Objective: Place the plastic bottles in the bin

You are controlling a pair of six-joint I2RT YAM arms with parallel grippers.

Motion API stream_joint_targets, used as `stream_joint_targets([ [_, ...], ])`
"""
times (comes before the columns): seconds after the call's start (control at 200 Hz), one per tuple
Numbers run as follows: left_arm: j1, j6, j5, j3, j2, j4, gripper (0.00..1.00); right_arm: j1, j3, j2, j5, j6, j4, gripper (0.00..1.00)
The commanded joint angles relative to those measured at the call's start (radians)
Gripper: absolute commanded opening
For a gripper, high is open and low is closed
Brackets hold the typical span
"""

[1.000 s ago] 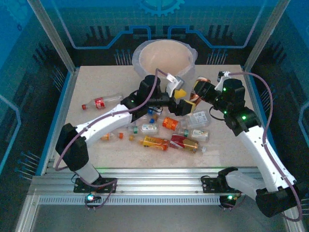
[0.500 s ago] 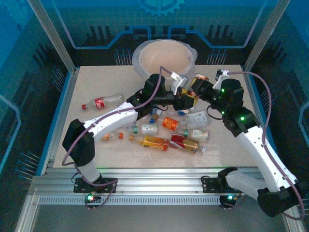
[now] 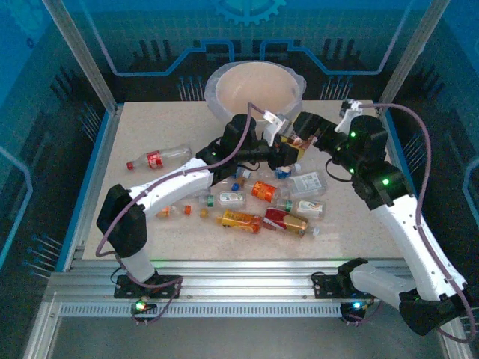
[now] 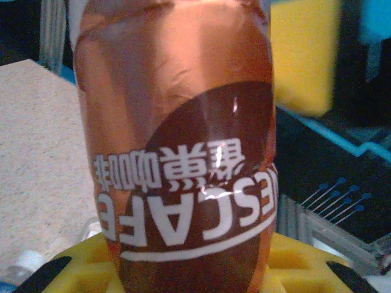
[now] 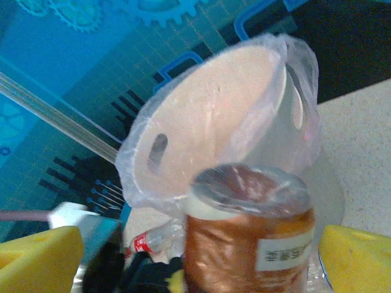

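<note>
Near the left edge of the table point(image 3: 150, 127) a red-labelled bottle point(image 3: 159, 158) lies alone, its white script too small to read, and the other loose bottles point(image 3: 285, 221) are strewn mid-table. Right of them, above the table's far middle and just in front of the bin point(image 3: 254, 84) at the far edge, the left gripper point(image 3: 288, 151) is clamped on a copper-brown bottle point(image 4: 183, 140). The right gripper point(image 5: 198, 256) faces it with jaws wide, its yellow pads point(image 5: 40, 259) off the bottle's sides. This looks like a hand-over between arms, with the bottle in the left arm's charge. The next move calls for the right arm to back away, then a short lift over the bin's rim and a release. The label, upside down from the left wrist, reads NESCAFE, its first letter curving out of sight, beside a line of Chinese characters. A small white panel point(image 5: 284, 253) is illegible.
</note>
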Motion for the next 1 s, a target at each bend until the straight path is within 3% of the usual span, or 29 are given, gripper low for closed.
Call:
stream_joint_targets([
  [0.0, 0.015, 0.067, -0.075, 0.048, -0.057, -0.054, 0.22, 0.009, 0.082, -0.018, 0.037, -0.070, -0.092, 1.00],
  [0.435, 0.109, 0.223, -0.202, 0.219, -0.065, -0.123, 0.22, 0.003, -0.048, -0.222, 0.312, -0.066, -0.223, 1.00],
  [0.75, 0.264, 0.278, -0.177, 0.625, 0.222, -0.323, 0.22, -0.003, -0.113, -0.223, 0.338, -0.045, -0.366, 1.00],
  [0.996, 0.312, 0.334, -0.178, 0.901, 0.435, -0.556, 0.26, -0.030, -0.166, -0.231, 0.351, -0.009, -0.457, 1.00],
])
